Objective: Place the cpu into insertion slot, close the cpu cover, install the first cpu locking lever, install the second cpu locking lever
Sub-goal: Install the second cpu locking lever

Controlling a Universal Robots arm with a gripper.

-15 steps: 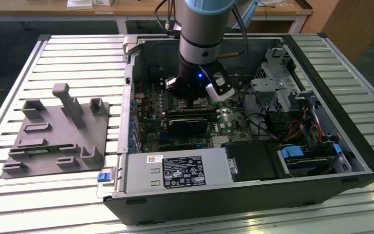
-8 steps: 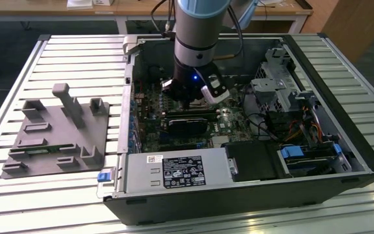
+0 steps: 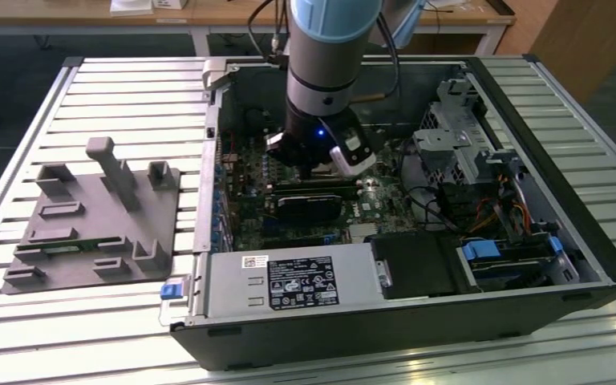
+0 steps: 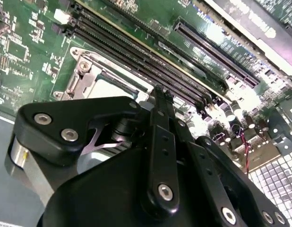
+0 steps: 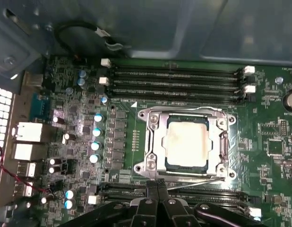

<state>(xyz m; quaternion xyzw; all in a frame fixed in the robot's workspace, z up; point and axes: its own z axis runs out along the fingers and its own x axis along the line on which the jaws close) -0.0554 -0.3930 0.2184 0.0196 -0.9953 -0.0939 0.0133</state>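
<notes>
Chip point(image 5: 186, 143) sits in socket point(image 5: 220, 149) on green board, metal cover point(image 5: 154, 142) down around it. One thin lever point(image 5: 193, 181) lies along socket edge nearest gripper point(image 5: 158, 187); whether latched, cannot tell. Fingers pressed together, nothing between them, tips just beside that lever. Lever work looks unfinished.

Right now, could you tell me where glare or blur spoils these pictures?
First wrist view: glare whitens the cpu and streaks the cpu cover. Second wrist view: the gripper looms dark and soft; bright highlights wash out the motherboard. Exterior view: even light, dim inside the computer case.
</notes>
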